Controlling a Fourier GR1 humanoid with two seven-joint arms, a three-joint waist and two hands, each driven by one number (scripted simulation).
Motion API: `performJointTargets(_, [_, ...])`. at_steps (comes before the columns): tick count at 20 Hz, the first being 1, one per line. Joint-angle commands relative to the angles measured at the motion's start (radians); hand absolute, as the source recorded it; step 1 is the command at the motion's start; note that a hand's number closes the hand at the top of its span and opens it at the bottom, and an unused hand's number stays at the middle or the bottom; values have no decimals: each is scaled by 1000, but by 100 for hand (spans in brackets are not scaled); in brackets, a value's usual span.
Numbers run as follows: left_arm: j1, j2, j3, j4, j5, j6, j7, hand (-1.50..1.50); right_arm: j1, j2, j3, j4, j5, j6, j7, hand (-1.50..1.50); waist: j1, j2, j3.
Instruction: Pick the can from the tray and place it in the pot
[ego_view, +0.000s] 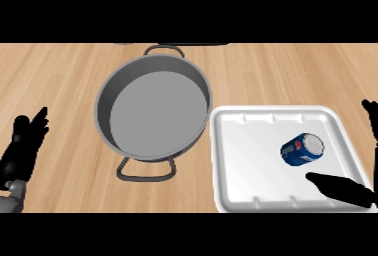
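On the pale wood-grain counter (59, 70) sits a smooth grey metal pot (153, 107), oval-looking with loop handles far and near, and just right of it, almost touching, a glossy white rounded-corner tray (244, 190). Standing upright toward the tray's right is the blue can (302, 149), a short cylinder with its silver end facing up. My right hand (341, 189) is spread over the tray's near-right corner, fingers straight, near the can but holding nothing, and my left hand (23, 145) rests open at the left edge, fingers up.
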Motion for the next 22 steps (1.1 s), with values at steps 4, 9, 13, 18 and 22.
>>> performJointTargets(4, [-38,-21,-22,-8,-15,-3,36,0,-114,45,65,-75,-173,366,352,-150,28,7,1])
performJointTargets(9, [-44,-24,-16,-6,-21,-11,33,0,-171,77,73,-52,-230,414,466,-150,26,6,2])
performJointTargets(13, [9,-35,-16,-19,-32,-2,-2,0,-140,46,17,-46,-264,430,480,-150,20,2,3])
performJointTargets(18, [-34,-44,-1,22,-41,-14,-15,0,-177,75,-2,68,-264,411,439,-150,18,8,4])
performJointTargets(22, [-62,-40,2,-5,-50,-7,66,0,-176,95,12,89,-248,419,432,-150,17,6,6])
